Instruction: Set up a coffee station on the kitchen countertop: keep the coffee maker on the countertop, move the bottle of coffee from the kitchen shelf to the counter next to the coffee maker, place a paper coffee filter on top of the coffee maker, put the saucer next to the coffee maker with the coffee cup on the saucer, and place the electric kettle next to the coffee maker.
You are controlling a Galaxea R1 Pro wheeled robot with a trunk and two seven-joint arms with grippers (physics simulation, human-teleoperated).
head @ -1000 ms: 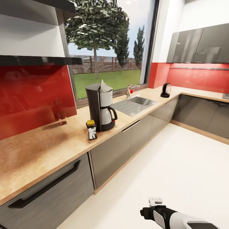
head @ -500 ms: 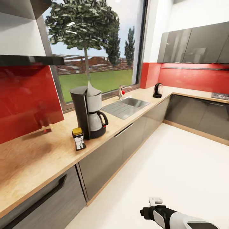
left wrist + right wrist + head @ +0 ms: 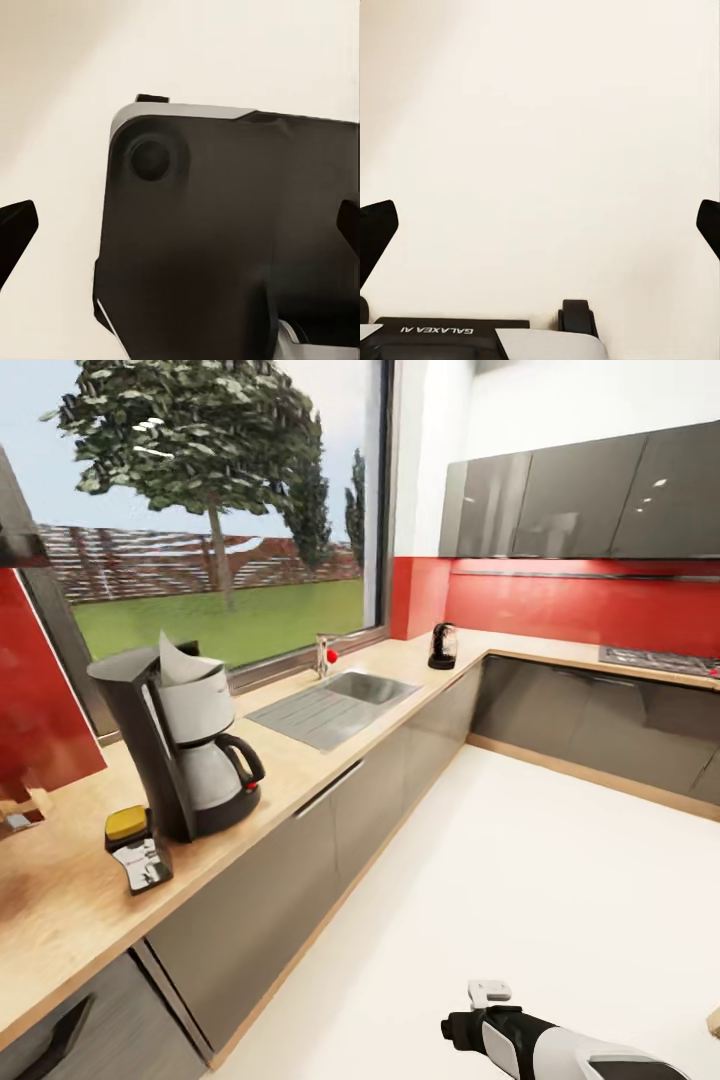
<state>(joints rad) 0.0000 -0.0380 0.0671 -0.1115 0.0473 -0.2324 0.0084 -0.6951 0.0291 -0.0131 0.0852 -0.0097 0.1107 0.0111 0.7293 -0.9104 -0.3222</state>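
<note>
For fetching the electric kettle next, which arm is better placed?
Right, tentatively: the right gripper is open and empty, its arm held forward; the electric kettle stands far ahead on the countertop, beyond either arm.

A coffee maker [image 3: 185,745] is standing on the kitchen countertop [image 3: 290,755] beside a large window [image 3: 200,520], a paper coffee filter [image 3: 172,658] poking up from its top. Just beside it, nearer the counter's front edge, a bottle of coffee [image 3: 135,850] with a yellow cap is sitting upright. Farther along, a steel sink [image 3: 335,702] with its tap [image 3: 323,653] is lying set into the worktop, and an electric kettle [image 3: 442,647] is waiting well apart near the corner. A robot arm [image 3: 545,1040] is reaching in low over the pale floor [image 3: 520,880].
</note>
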